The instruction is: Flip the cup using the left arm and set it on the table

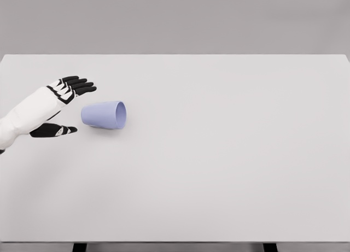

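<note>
A pale blue-lilac cup [104, 115] lies on its side on the white table [219, 153], left of the middle, with its mouth facing right. My left hand [70, 105] hovers just left of the cup's base. Its black fingers [76, 86] are spread above and its thumb [54, 130] reaches out below. The hand holds nothing, and a small gap separates it from the cup. The right arm does not show.
The table's far edge [175, 55] runs across the top against a grey wall. Its near edge [175, 242] lies at the bottom of the picture, with two dark legs showing below.
</note>
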`<state>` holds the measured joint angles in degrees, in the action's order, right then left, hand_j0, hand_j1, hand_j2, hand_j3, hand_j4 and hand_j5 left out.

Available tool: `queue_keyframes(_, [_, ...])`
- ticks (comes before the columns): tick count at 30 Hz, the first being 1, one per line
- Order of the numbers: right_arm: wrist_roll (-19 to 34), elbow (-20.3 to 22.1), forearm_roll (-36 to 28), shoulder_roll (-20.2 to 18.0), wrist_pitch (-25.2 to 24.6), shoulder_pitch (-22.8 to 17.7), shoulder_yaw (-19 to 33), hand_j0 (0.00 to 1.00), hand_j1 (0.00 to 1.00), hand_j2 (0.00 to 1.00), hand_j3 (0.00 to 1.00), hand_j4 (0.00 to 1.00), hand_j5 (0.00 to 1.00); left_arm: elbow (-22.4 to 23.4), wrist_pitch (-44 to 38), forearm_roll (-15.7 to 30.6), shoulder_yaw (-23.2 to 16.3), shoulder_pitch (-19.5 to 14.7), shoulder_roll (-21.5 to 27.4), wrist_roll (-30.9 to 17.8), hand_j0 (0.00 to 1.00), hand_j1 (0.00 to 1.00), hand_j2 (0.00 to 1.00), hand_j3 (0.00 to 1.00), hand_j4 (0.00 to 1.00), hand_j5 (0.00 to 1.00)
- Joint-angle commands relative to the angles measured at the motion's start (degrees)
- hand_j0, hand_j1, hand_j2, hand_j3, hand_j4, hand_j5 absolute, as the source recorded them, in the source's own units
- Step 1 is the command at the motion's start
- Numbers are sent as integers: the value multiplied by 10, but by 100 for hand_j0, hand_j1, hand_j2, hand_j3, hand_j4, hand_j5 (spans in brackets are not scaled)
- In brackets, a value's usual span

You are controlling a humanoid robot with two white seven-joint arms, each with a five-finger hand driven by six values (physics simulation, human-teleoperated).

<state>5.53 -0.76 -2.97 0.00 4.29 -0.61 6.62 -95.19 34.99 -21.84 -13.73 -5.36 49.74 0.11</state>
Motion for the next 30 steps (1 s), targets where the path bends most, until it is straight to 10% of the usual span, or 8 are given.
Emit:
queue_keyframes(1, [0,1,2,0,0,0,-4,100,100,100,100,100,100,0,0,4,0,0,1,1,100,100,100,100,100,100])
queue_keyframes(16, [-1,-1,2,0,-2,-1,1,100,100,100,100,100,100,4,0,6,18,-7,5,-4,100,100,100,100,100,100])
queue_keyframes(18, [-1,-1,2,0,-2,-1,1,100,100,100,100,100,100,7,0,24,27,-15,10,-81,100,100,100,100,100,100])
queue_keyframes(20, [-1,-1,2,0,-2,-1,1,100,100,100,100,100,100,4,0,153,73,-22,15,-344,100,100,100,100,100,100])
queue_keyframes(22, [-1,-1,2,0,-2,-1,1,100,100,100,100,100,100,-11,0,263,82,-68,9,-351,100,100,100,100,100,100])
queue_keyframes(25, [-1,-1,2,0,-2,-1,1,100,100,100,100,100,100,-32,-271,261,77,-141,-4,-351,100,100,100,100,100,100])
queue_keyframes(30, [-1,-1,1,0,-2,-1,1,100,100,100,100,100,100,-34,-371,186,5,-156,-9,-351,100,100,100,100,100,100])
